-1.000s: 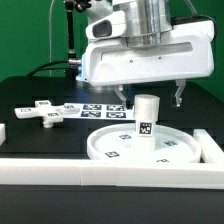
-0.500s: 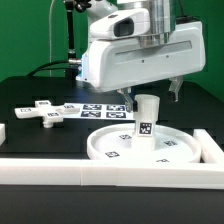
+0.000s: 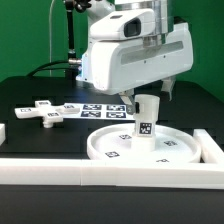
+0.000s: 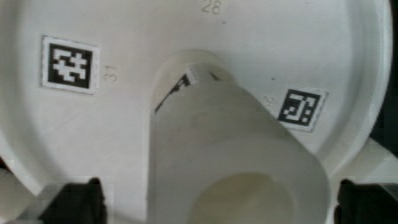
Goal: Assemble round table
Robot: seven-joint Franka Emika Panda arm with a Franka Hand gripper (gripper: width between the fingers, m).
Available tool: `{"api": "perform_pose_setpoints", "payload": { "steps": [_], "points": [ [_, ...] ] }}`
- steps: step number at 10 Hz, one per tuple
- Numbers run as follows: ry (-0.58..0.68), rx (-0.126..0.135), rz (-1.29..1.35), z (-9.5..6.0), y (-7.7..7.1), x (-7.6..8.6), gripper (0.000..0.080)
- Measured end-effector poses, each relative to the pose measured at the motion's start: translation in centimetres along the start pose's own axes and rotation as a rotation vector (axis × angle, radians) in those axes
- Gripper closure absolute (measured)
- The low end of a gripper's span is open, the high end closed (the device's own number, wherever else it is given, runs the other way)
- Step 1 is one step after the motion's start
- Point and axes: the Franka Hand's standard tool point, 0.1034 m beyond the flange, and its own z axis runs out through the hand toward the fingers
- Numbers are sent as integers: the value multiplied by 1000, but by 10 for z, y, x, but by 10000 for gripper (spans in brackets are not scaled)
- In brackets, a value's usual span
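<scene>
The round disc [image 3: 140,147] lies flat on the table at the exterior view's front right, tags up. The short post [image 3: 147,118] stands upright on its middle, a tag on its side. My gripper [image 3: 148,95] is open just above the post's top, one finger to each side and both apart from it. In the wrist view the post [image 4: 222,150] rises from the disc [image 4: 107,120] between my dark fingertips [image 4: 75,205], and the gripper [image 4: 222,208] holds nothing. The cross-shaped foot [image 3: 42,111] lies loose at the exterior view's left.
The marker board [image 3: 100,109] lies flat behind the disc. White edge rails run along the front [image 3: 100,170] and stand at the exterior view's right [image 3: 210,148] and left [image 3: 3,134]. A green wall and a dark cable stand behind.
My gripper has stayed at the same height above the post, fingers still spread. The post, disc and foot have not moved.
</scene>
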Motion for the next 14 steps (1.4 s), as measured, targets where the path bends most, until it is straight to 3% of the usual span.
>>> {"api": "perform_pose_setpoints", "payload": {
  "steps": [6,12,13,14],
  "points": [
    [-97,-44,-578,6,-2,1,151],
    [-138,-43,-857,7,2,-4,151],
    [-138,-43,-853,7,3,-4,272],
    [-139,-42,-850,7,3,-5,272]
  ]
}}
